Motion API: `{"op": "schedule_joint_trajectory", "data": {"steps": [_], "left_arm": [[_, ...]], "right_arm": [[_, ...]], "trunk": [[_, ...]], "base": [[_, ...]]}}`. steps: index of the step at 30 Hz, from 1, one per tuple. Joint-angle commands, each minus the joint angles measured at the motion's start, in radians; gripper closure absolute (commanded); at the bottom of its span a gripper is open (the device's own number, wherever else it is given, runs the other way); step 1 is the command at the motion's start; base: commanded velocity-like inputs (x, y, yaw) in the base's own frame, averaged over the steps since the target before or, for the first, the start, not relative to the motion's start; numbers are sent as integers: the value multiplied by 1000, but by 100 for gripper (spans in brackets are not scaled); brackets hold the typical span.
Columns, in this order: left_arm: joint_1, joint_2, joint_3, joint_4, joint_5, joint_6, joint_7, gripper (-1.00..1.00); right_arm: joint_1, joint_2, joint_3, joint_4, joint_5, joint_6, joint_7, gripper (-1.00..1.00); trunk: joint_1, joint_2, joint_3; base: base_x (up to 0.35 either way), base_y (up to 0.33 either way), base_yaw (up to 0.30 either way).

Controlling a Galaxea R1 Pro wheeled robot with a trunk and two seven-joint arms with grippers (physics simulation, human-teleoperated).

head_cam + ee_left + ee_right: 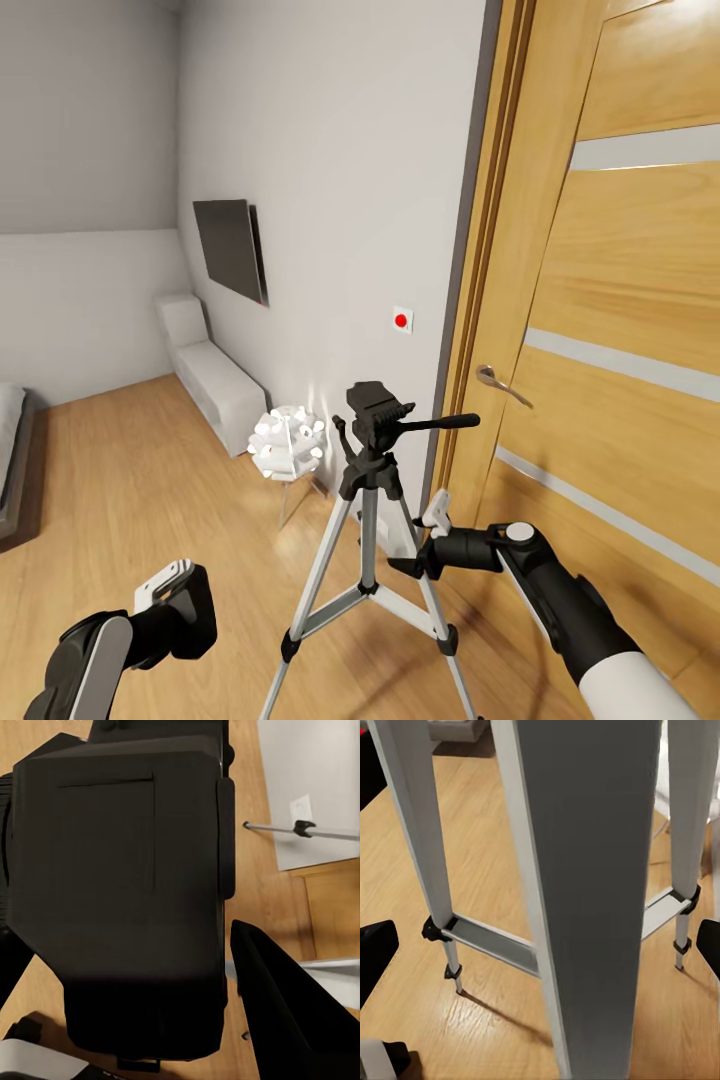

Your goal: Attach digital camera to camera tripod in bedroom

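The camera tripod (pixel 372 470) stands on the wood floor in front of the door, silver legs spread, its black head (pixel 375 408) bare and the pan handle (pixel 440 423) pointing right. At the lower left of the head view my left gripper (pixel 180 602) is shut on the digital camera (pixel 188 615). In the left wrist view the camera's black body (pixel 120 885) sits between the fingers (pixel 285 1012); its lens is hidden. My right gripper (pixel 418 542) is open around a tripod leg (pixel 585 907), with its fingertips (pixel 375 952) apart from the leg on both sides.
A wooden door (pixel 620 330) with a lever handle (pixel 500 383) is close on the right. A wall switch with a red dot (pixel 402 320), a dark wall panel (pixel 230 248), a white bench (pixel 215 380) and a spiky white lamp (pixel 288 442) line the wall. A bed edge (pixel 10 450) shows far left.
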Motion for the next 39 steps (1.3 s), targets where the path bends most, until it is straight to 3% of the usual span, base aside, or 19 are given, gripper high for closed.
{"op": "schedule_joint_trajectory", "data": {"steps": [1, 5, 8, 11, 12, 21, 26, 32, 36, 39], "left_arm": [[-1, 0, 1, -2, 9, 4, 3, 100], [-1, 8, -8, -2, 8, 4, -15, 100], [-1, 29, -38, -2, 8, 3, -42, 100], [-1, 53, -73, -2, 7, 1, -70, 100], [-3, 73, -105, -3, 5, -1, -95, 100], [-22, 163, -199, -49, -2, -84, -122, 100], [-35, 208, -253, -55, -34, -202, -127, 100], [-60, 226, -282, -62, -76, -303, -144, 100], [-91, 230, -297, -64, -111, -318, -151, 100], [-122, 233, -308, -65, -159, -317, -156, 100]], "right_arm": [[1, -1, 0, -2, -2, 5, 3, -100], [6, 0, -2, -1, -17, 2, 3, -100], [10, 1, -3, -1, -26, -1, 3, -100], [12, 1, -3, -1, -31, -2, 2, -100], [13, 0, -4, -1, -33, -3, 2, -100], [14, 1, -4, 0, -35, -3, -1, -100], [14, 1, -4, -1, -35, -4, -4, -100], [14, 1, -3, 3, -34, -5, -15, -100], [14, 2, -2, 13, -33, -5, -40, -100], [14, 2, -1, 19, -32, -5, -54, -100]], "trunk": [[1, -2, -2], [1, -2, -2], [1, -2, -2], [1, -2, -2], [1, -2, -2], [1, -2, -2], [1, -2, -2], [1, -2, -2], [1, -2, -2], [1, -2, -2]], "base": [[0, 0, 0], [0, 0, 0], [0, 0, 0], [0, 0, 0], [0, 0, 0], [0, 0, 0], [0, 0, 0], [0, 0, 0], [0, 0, 0], [0, 0, 0]]}}
